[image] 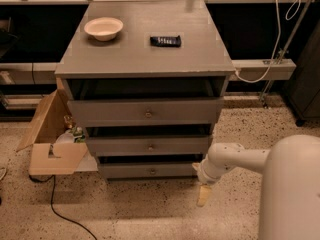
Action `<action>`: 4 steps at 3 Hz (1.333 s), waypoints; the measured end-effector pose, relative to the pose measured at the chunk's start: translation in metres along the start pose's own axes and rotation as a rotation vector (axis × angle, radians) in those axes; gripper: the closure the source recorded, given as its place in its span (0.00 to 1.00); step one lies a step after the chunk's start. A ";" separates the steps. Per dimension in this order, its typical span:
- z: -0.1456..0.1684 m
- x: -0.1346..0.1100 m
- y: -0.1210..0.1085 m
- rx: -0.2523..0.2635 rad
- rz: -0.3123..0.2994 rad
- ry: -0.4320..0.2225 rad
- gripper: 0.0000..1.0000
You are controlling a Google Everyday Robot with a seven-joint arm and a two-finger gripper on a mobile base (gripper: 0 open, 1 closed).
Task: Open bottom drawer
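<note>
The bottom drawer [150, 170] is the lowest grey front of the three-drawer cabinet, with a small round knob [152, 171] at its centre. It sits about flush with a dark gap above it. My gripper [202, 195] hangs at the end of the white arm [225, 160], close to the floor. It is just right of the drawer's right end, off to the right of the knob and slightly lower. It holds nothing that I can see.
The middle drawer [149, 146] and top drawer [147, 113] stick out slightly. A white bowl [103, 28] and a black remote [165, 41] lie on the cabinet top [200, 54]. An open cardboard box [52, 144] stands on the floor at the left, with a black cable [60, 211] in front of it.
</note>
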State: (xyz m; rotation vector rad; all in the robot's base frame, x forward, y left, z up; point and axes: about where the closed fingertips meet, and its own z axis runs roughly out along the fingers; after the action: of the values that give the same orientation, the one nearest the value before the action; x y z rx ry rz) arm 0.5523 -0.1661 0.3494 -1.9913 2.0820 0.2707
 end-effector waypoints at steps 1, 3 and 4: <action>0.056 0.002 -0.017 -0.011 -0.095 -0.005 0.00; 0.078 0.008 -0.041 0.033 -0.135 0.040 0.00; 0.109 0.017 -0.065 0.055 -0.160 0.049 0.00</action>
State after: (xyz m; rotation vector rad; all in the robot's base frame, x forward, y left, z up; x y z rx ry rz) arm 0.6218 -0.1527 0.2424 -2.1363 1.9223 0.1340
